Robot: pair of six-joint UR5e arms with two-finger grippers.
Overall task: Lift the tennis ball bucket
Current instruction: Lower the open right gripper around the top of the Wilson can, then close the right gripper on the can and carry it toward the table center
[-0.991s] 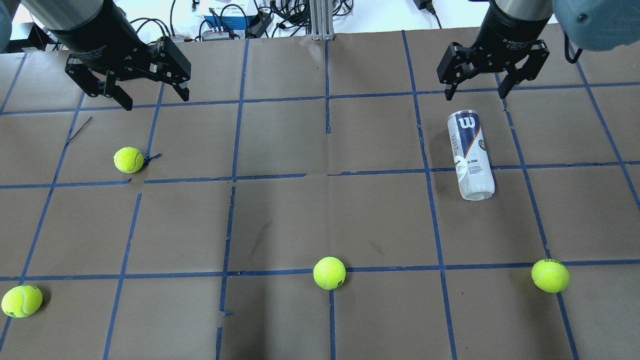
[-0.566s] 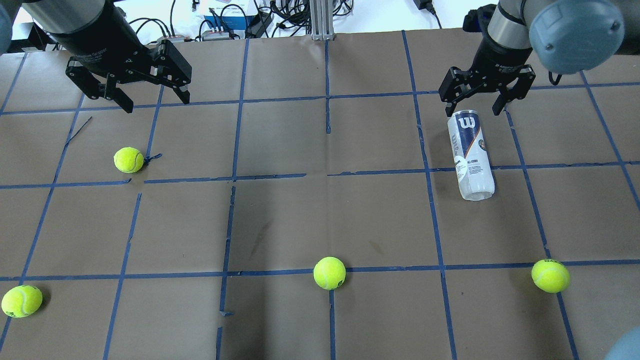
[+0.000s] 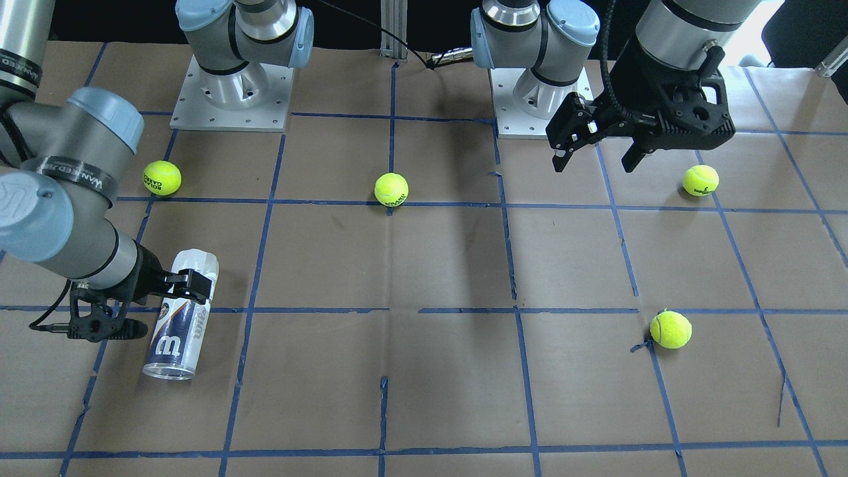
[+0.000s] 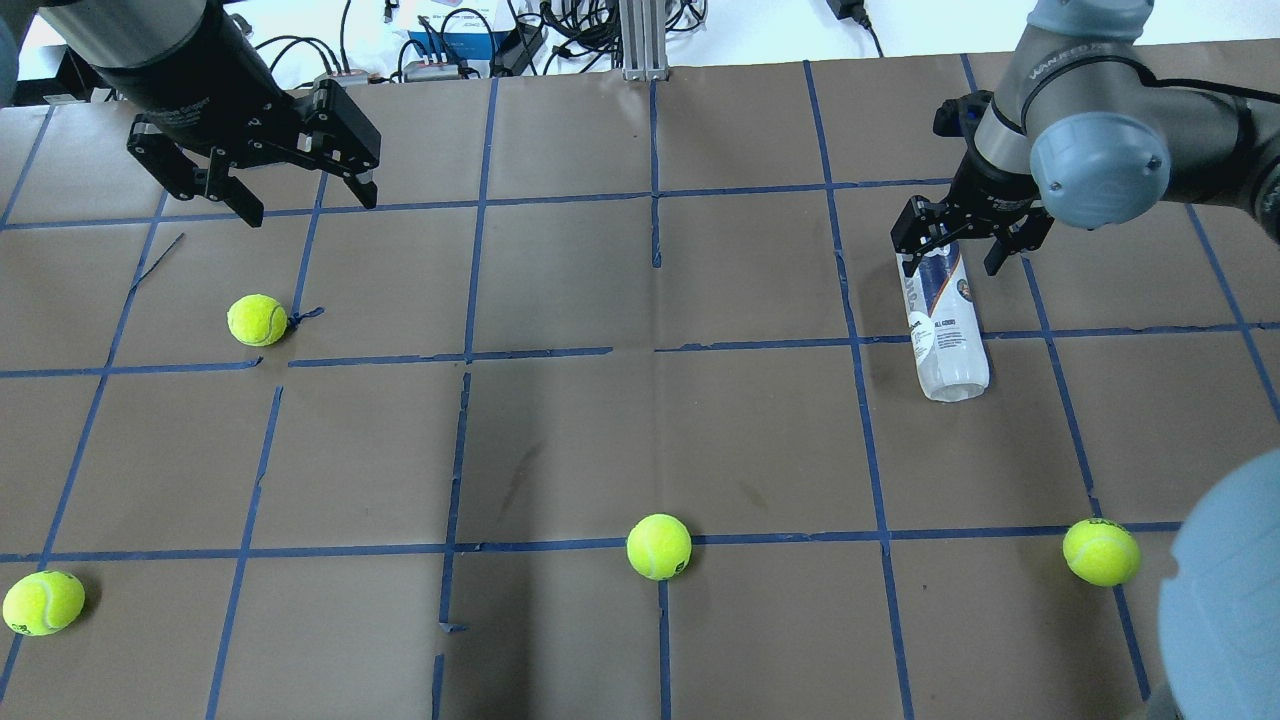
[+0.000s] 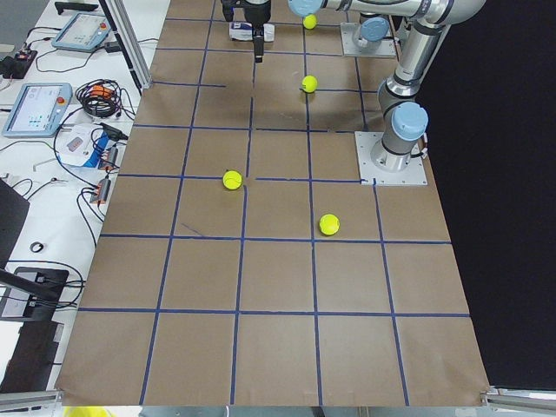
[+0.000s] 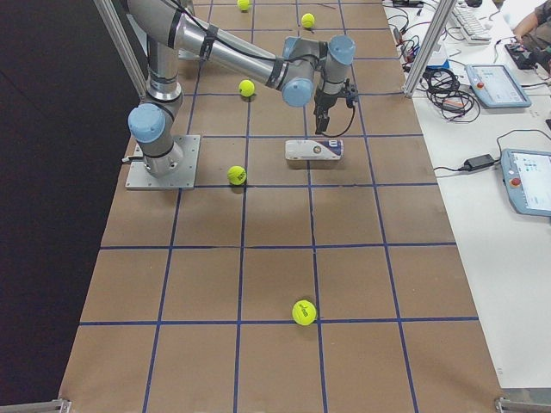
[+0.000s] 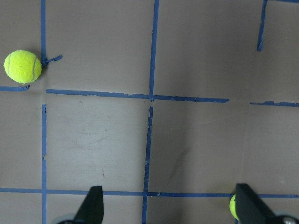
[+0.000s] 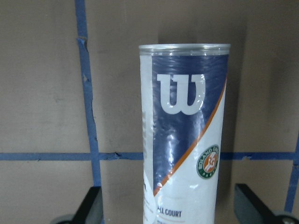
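The tennis ball bucket (image 4: 947,335) is a clear tube with a white-and-navy label. It lies on its side on the brown table, at the right in the overhead view. It also shows in the front-facing view (image 3: 177,328) and in the right wrist view (image 8: 184,140), with its silvery rim end pointing away from the robot. My right gripper (image 4: 948,262) is open and low over the tube's labelled end, one finger on each side, not touching; it also shows in the front-facing view (image 3: 156,305). My left gripper (image 4: 310,205) is open and empty, hovering at the far left.
Several yellow-green tennis balls lie on the table: one below the left gripper (image 4: 257,319), one at the near left corner (image 4: 42,602), one at the middle front (image 4: 658,546), one at the near right (image 4: 1100,551). Blue tape lines grid the table.
My right gripper has come down and away from the robot, to straddling the tube's labelled end. The tube and the left gripper have stayed in place.
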